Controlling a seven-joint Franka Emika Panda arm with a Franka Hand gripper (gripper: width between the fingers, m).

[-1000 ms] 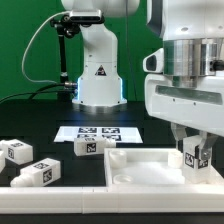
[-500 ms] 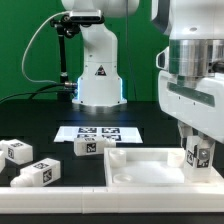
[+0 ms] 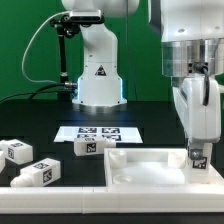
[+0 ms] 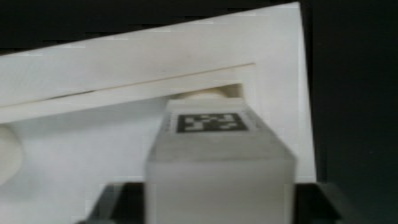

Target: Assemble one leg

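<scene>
White plastic makes up the large rimmed tray (image 3: 140, 165) on the black bench (image 3: 40, 120); the only thing at it is the leg (image 3: 198, 157), a small oblong block with a black-and-white tag, standing upright at the tray's near corner on the exterior view's right. The gripper (image 3: 198, 160) pinches this leg, its fingers pressed against the block's sides; whether the leg's lower end touches the tray cannot be told. In the wrist view the leg (image 4: 217, 150) fills the middle with its tag facing the camera and the tray's rim (image 4: 125, 90) behind it. Three more tagged blocks lie loose on the bench at the exterior view's left. One marker board (image 3: 97, 133) lies flat beyond the tray. The arm hangs straight down over the tray's corner, wrist vertical.
</scene>
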